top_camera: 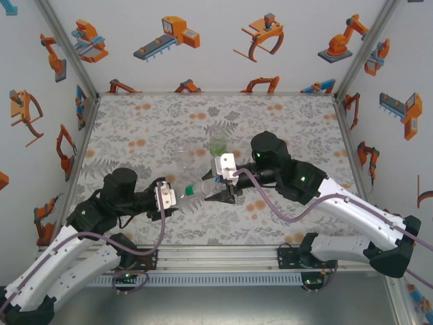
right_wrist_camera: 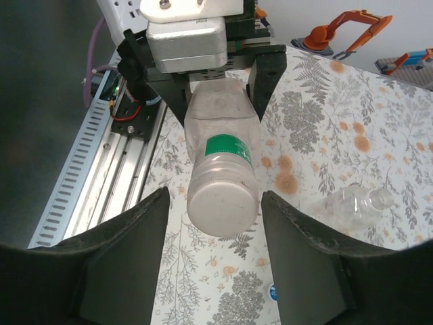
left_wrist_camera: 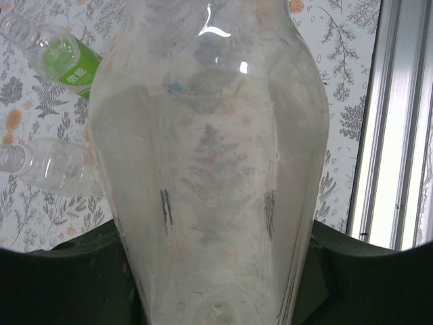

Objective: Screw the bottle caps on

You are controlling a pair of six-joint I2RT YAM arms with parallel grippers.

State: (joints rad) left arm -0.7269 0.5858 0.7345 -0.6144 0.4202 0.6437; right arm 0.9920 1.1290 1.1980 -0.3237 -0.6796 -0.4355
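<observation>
The left gripper (right_wrist_camera: 220, 101) is clamped on the wider part of a colourless bottle with a green label band (right_wrist_camera: 220, 169), holding it roughly level over the near part of the table (top_camera: 284, 128). The right gripper (right_wrist_camera: 215, 196) faces the bottle's blunt round end, its jaws apart with a gap on either side, touching nothing. Whether that end is a cap or the base cannot be told. If it is the base, a twist here would screw nothing on. The likelier trouble is the grip. The wall looks thin, so a hard pinch could dent it, and a turn from the right could spin the bottle in the left jaws rather than tighten anything. A loose hold would let it drop and roll toward the front rail. The green-tinted bottle (top_camera: 218, 145) and the other clear bottle (top_camera: 184, 154) lie close together at mid-table, just beyond the held bottle.
</observation>
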